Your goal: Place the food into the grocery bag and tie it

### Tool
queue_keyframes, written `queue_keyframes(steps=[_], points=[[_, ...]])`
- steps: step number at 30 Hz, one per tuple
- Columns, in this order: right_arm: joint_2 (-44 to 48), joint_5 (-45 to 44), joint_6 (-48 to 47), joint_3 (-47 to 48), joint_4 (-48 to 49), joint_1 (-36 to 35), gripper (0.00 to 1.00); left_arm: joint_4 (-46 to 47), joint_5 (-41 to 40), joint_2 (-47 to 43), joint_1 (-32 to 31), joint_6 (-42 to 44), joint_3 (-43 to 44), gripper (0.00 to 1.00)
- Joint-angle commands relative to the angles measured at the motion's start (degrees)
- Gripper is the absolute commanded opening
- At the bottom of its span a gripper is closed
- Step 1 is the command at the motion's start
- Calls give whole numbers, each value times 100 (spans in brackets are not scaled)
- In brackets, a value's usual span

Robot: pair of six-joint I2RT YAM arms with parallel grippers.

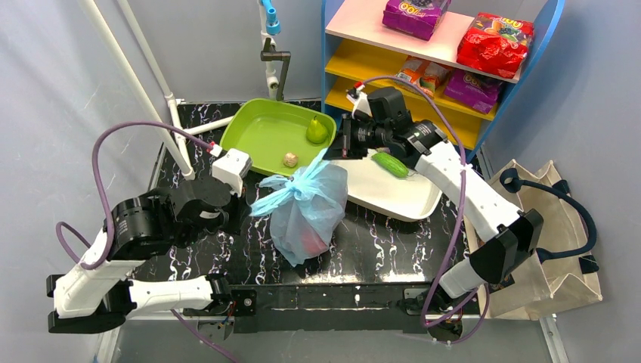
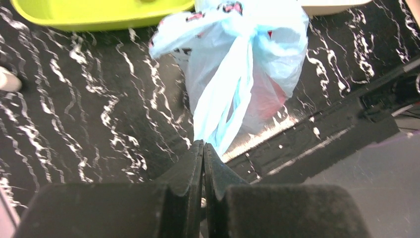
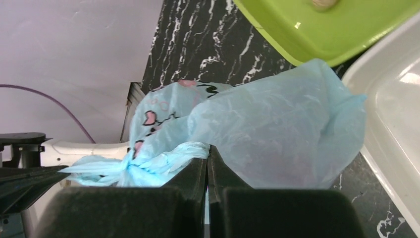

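**K:** Where's the bag?

**Me:** Bag (image 1: 306, 212) is mid-table (image 1: 393, 249), just in front of the green tray (image 1: 261, 121). Its right side overlaps the white tray's (image 1: 401, 200) edge from overhead. I can't tell if they touch. The neck is bunched into a knot.

**K:** Grippers?

**Me:** Left gripper (image 2: 203, 145) has its fingers together, clamped on a flat strip of bag handle that runs up to the knot. Right gripper (image 3: 208, 148) also has its fingers together, and a twisted strand of bag goes in at the tips. Overhead shows both strands running to the fingertips.

**K:** Is the knot tight?

**Me:** I can't say. On the right wrist cam it sits low left, half behind the finger block. On the left cam, folds of film hide it.

**K:** Is the food in?

**Me:** Food (image 2: 271, 96) shows only as a red blur through the plastic, low in the bag. The film is too cloudy for me to tell which pieces or how many.

**K:** What else is on deck?

**Me:** A pear (image 1: 317, 131) and a small beige lump (image 1: 290, 159) are in the green tray. The lump is too small to identify. A cucumber (image 1: 389, 164) is on the white tray, one end under the right arm. A tote (image 1: 548, 227) stands off the table's right edge, its near corner behind the arm's elbow. The shelf (image 1: 378, 26) at the back holds snack packs.
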State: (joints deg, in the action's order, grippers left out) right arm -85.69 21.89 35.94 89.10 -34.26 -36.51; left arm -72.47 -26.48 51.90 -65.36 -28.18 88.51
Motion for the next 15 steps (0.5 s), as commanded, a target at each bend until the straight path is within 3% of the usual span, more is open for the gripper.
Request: queue_keyframes(steps=[1, 10, 15], points=[[-385, 167, -209, 952, 49, -209, 1, -379, -825, 275, -3, 741, 704, 0], [-1831, 330, -291, 3342, -534, -1061, 1, -95, -1861, 806, 5, 1978, 1777, 0], [-2589, 449, -54, 4441, -320, -1422, 1, -558, -2683, 918, 6, 2130, 2150, 0]])
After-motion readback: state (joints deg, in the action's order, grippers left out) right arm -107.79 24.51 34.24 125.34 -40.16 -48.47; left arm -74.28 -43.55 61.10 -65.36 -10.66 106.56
